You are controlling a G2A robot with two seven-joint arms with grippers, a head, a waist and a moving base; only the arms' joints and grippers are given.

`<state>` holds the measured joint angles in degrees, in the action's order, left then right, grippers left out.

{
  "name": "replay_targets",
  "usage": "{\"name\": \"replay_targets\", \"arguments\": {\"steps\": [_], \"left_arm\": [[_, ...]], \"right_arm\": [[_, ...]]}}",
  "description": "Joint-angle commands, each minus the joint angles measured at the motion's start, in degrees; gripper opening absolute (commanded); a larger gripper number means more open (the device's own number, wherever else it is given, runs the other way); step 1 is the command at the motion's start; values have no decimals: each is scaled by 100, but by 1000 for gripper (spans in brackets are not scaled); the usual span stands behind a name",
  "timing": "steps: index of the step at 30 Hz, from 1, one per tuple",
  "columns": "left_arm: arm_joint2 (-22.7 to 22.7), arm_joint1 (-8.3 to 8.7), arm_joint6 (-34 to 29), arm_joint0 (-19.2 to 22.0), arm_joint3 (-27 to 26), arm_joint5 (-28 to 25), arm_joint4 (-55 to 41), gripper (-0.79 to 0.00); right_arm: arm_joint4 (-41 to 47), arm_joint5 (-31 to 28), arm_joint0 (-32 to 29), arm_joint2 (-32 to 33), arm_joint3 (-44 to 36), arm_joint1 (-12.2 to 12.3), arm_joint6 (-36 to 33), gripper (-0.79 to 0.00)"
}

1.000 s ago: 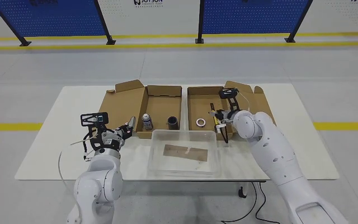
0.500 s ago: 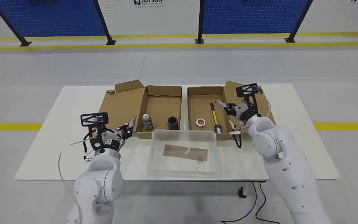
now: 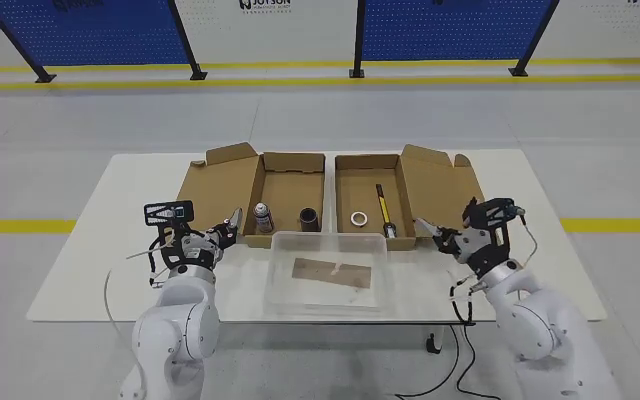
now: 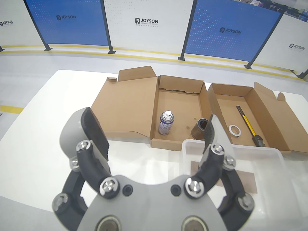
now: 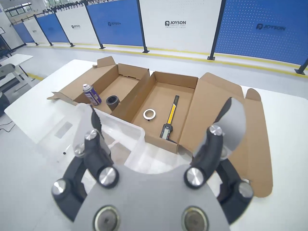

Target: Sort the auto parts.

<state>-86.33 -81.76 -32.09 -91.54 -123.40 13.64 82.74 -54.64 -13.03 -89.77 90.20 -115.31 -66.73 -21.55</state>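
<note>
Two open cardboard boxes stand side by side at the back of the table. The left box holds a spray can and a black cylinder. In the right box lie a metal ring and a yellow-and-black caliper. My left gripper hovers open and empty, front-left of the left box. My right gripper is open and empty at the right box's front right corner.
A clear plastic bin sits in front of the boxes, with a brown card on its bottom. Box lids lie folded outward on both sides. White table surface stretches to the far left and far right.
The right gripper has drawn back out of the right box toward the table's front right, leaving the caliper lying in the box. The left arm has stayed put.
</note>
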Motion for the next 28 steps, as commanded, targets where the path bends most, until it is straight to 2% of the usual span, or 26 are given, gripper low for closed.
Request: {"name": "replay_targets", "arguments": {"steps": [1,28], "left_arm": [[0,0,0,0,0,0,0,0],[0,0,0,0,0,0,0,0]], "right_arm": [[77,-197,-58,207,-42,24,-35,0],[68,-264,-55,264,-47,34,-80,-1]]}}
